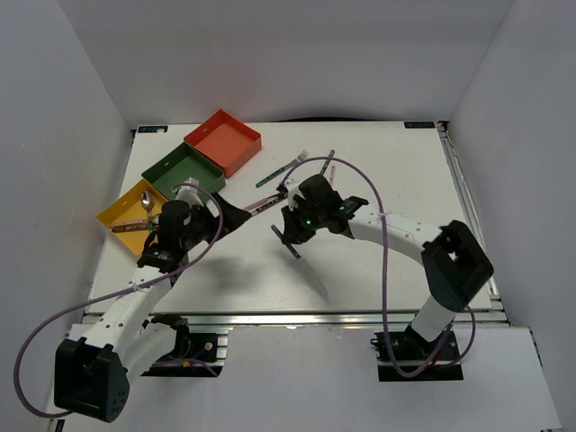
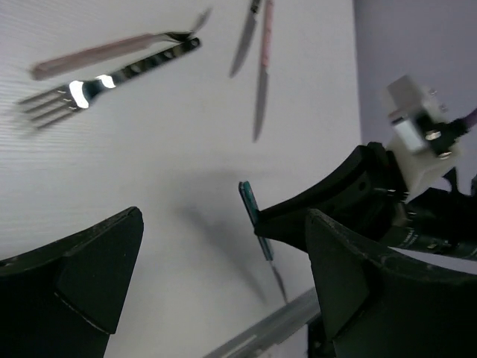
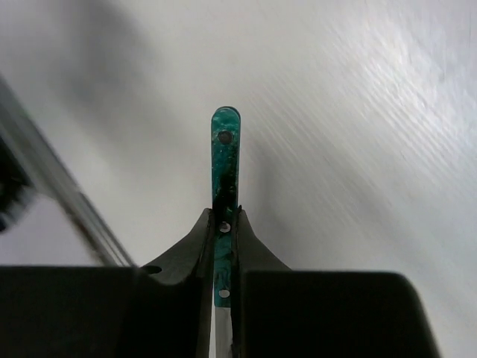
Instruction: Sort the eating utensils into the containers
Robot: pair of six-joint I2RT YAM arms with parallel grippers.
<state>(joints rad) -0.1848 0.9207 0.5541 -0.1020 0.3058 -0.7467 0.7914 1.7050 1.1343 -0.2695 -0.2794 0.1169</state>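
Observation:
My right gripper (image 1: 295, 227) (image 3: 225, 220) is shut on a teal-handled knife (image 3: 225, 160) and holds it above the middle of the table. The knife also shows in the left wrist view (image 2: 253, 212), blade slanting down. My left gripper (image 1: 239, 212) (image 2: 223, 220) is open and empty, just left of the right one. On the table lie a fork (image 2: 82, 93), a pink-handled utensil (image 2: 89, 56) and two knives (image 2: 244, 41) (image 2: 262, 82). The red-orange tray (image 1: 223, 141), dark green tray (image 1: 183, 171) and yellow tray (image 1: 126, 216) stand at the far left. A spoon (image 1: 146, 203) lies in the yellow tray.
One more utensil lies on the table beyond the grippers. White walls close in the table on three sides. A metal rail (image 1: 297, 315) runs along the near edge.

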